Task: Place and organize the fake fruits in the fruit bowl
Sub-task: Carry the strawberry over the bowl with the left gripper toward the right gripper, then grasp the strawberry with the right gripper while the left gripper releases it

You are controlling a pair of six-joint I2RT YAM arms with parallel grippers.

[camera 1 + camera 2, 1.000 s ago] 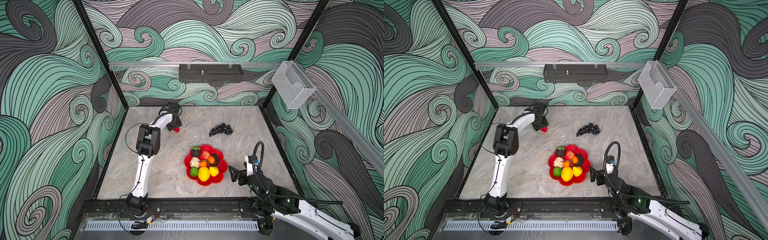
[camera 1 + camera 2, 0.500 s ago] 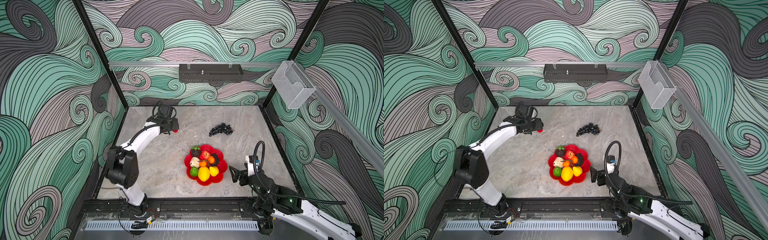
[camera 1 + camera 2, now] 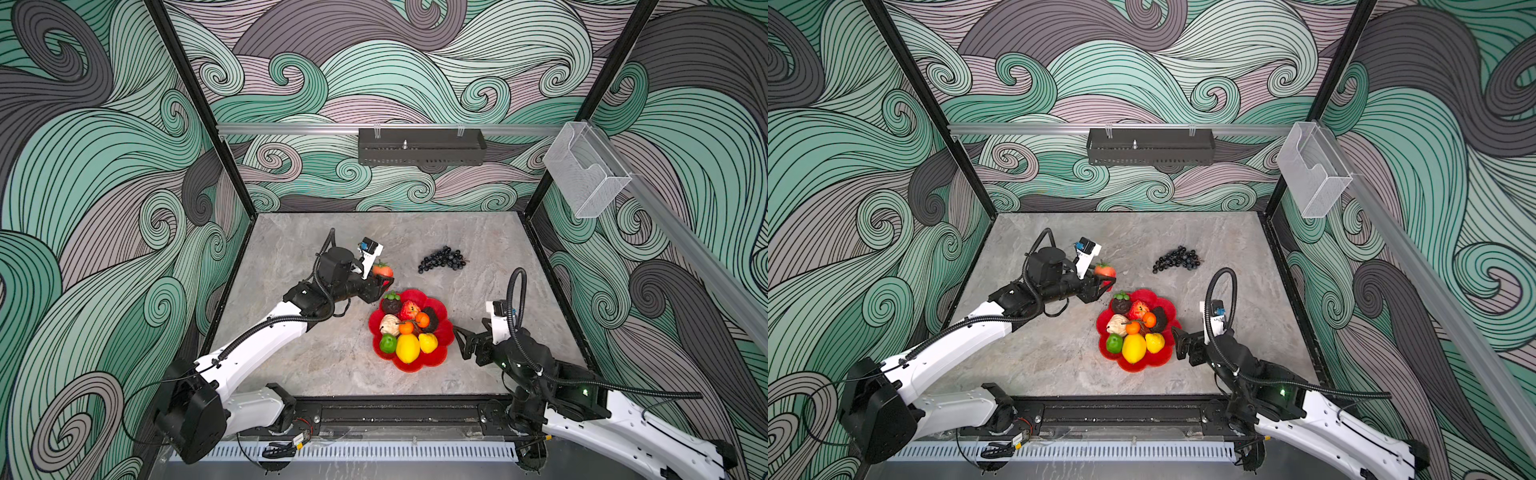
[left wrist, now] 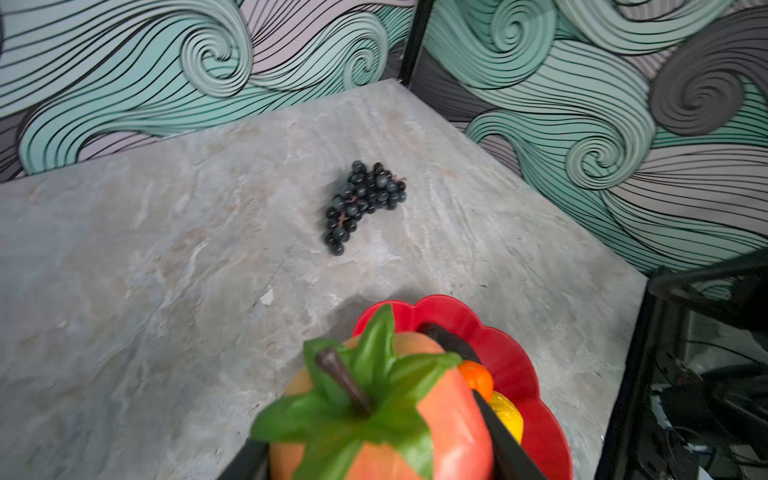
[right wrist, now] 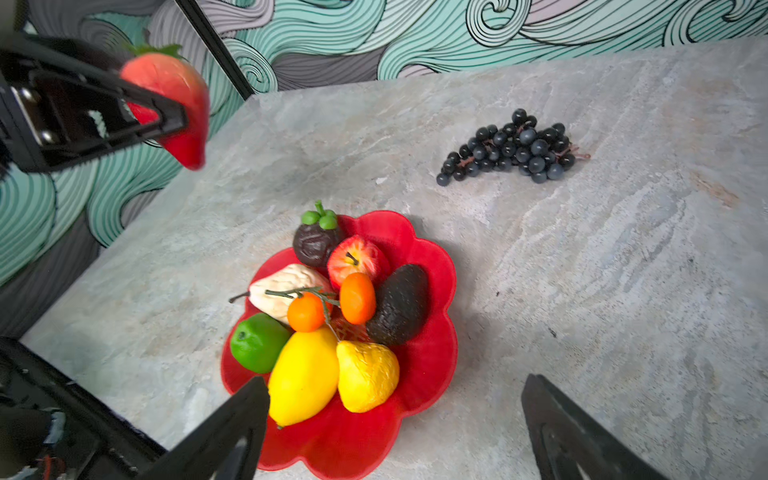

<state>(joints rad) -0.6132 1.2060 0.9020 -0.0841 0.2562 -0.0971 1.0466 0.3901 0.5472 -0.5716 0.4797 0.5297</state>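
The left claw (image 3: 384,283) grips a red plastic strawberry with green leaves (image 3: 382,269), raised just beyond the far-left rim of the glossy red scalloped fruit bowl (image 3: 441,352). Released here, it would likely drop onto the grey worktop (image 3: 316,357); over the crowded bowl, it may roll out. The dark plastic grape bunch (image 3: 441,259) lies on the worktop, far right of the bowl. The right claw (image 3: 460,343), spread and empty, crowds the bowl's right side.

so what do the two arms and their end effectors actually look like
Both arms, the left arm and right arm, have white shell links with black joints and bases. A black ribbed cable loops along each one. The left end effector and right end effector are black, slim and tapered, and each wrist carries a white camera mount with a blue part.
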